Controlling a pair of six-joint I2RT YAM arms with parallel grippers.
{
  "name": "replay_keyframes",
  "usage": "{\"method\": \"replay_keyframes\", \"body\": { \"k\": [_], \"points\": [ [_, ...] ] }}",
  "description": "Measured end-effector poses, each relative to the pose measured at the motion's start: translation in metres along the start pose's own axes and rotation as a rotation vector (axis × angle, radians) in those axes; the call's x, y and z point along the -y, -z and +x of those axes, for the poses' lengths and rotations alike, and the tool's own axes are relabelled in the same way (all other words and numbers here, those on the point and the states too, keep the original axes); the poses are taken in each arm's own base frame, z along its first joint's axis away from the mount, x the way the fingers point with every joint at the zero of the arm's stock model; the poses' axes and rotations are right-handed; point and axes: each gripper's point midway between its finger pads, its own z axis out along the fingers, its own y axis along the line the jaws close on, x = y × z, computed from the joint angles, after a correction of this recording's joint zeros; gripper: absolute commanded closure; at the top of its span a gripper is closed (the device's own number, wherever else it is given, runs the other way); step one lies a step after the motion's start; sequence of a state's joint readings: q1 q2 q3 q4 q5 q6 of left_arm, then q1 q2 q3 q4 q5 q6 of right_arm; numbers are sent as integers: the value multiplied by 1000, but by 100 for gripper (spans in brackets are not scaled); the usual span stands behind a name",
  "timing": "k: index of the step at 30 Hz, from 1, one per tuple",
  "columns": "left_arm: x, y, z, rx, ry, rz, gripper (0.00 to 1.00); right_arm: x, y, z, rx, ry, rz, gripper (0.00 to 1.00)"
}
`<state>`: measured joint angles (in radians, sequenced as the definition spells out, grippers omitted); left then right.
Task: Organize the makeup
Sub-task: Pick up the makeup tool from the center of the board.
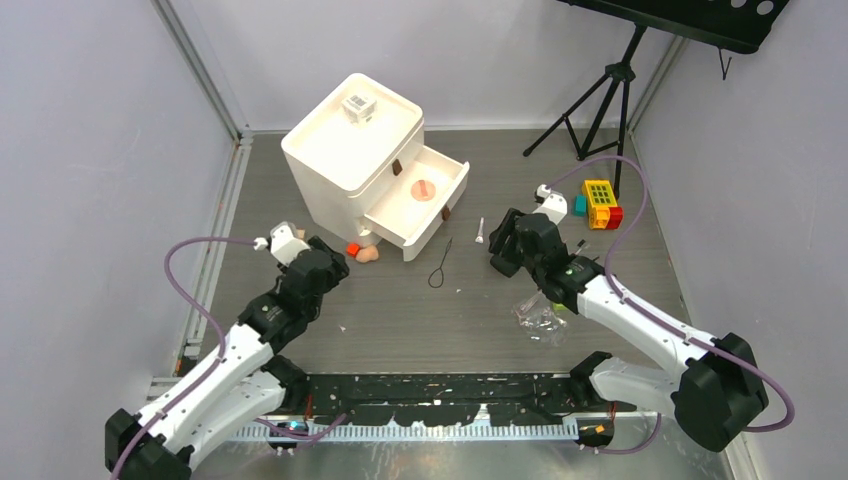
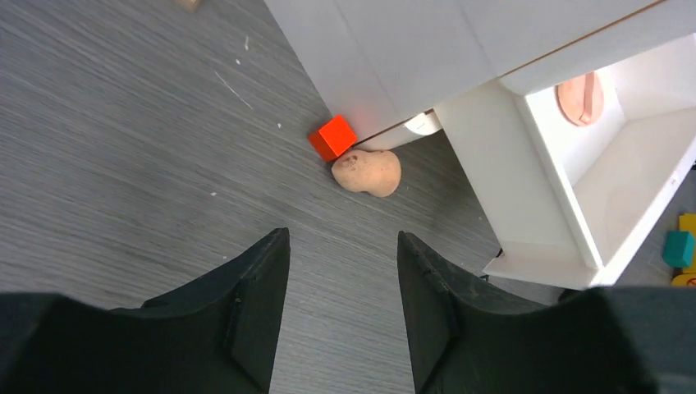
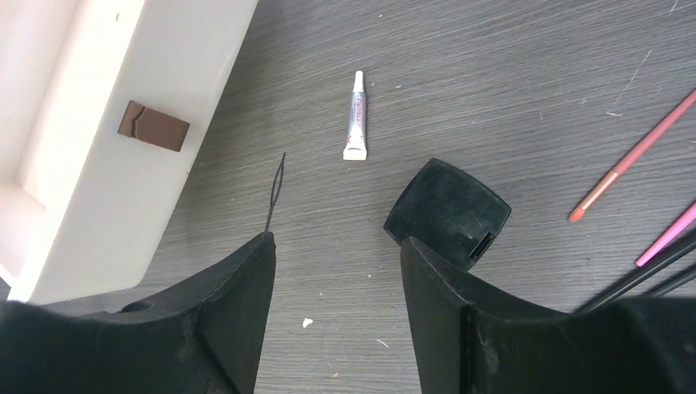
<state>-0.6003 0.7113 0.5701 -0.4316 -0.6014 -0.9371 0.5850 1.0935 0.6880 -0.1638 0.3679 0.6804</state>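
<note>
Grey wood-grain table (image 1: pixel 400 320) carries a white drawer unit (image 1: pixel 340 150) at the back, with its lower drawer (image 2: pixel 509 164) pulled open and a pink puff (image 2: pixel 580 98) lying inside. A clear box (image 1: pixel 359 106) sits on the unit's top.

The left gripper (image 2: pixel 342 246) hangs with its jaws partly apart and nothing between them. The peach sponge (image 2: pixel 367 171) lies on the table ahead of them, well apart. It touches the red cube (image 2: pixel 332 137) at the unit's foot, and its long axis runs across the line of the jaws. Bare table spreads to the left.

The right gripper (image 3: pixel 336 246) is likewise part-open and empty. A white tube (image 3: pixel 357 127) lies ahead, lengthwise to the jaws, with its narrow end pointing away. The black compact (image 3: pixel 447 212) sits just beside the right finger. Two pencils (image 3: pixel 628 160) slant off to the right, and the drawer front closes off the left.
</note>
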Motion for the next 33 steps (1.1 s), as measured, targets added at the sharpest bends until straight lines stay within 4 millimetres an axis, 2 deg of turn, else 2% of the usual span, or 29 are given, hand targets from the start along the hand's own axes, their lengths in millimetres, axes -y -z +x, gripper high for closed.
{"method": "replay_keyframes", "body": {
  "k": [6, 9, 14, 20, 26, 31, 33],
  "points": [
    [-4, -33, 39, -70, 129, -13, 49, -1, 0, 0, -1, 0, -3, 38],
    [-9, -51, 53, -104, 191, -26, 51, 0, 0, 0, -1, -1, -2, 38],
    [-16, -75, 63, -124, 288, -43, 50, 0, 0, 0, 0, 0, -2, 38],
    [-4, -92, 68, -129, 332, -7, 45, 0, 0, 0, -1, 0, -2, 38],
    [-2, -105, 84, -166, 345, -8, 45, 0, 0, 0, -1, 1, -2, 38],
    [-1, -113, 92, -178, 354, -11, 46, 0, 0, 0, 0, 1, -2, 38],
    [3, -117, 92, -178, 358, -4, 52, 0, 0, 0, 0, 2, -1, 38]
  ]
}}
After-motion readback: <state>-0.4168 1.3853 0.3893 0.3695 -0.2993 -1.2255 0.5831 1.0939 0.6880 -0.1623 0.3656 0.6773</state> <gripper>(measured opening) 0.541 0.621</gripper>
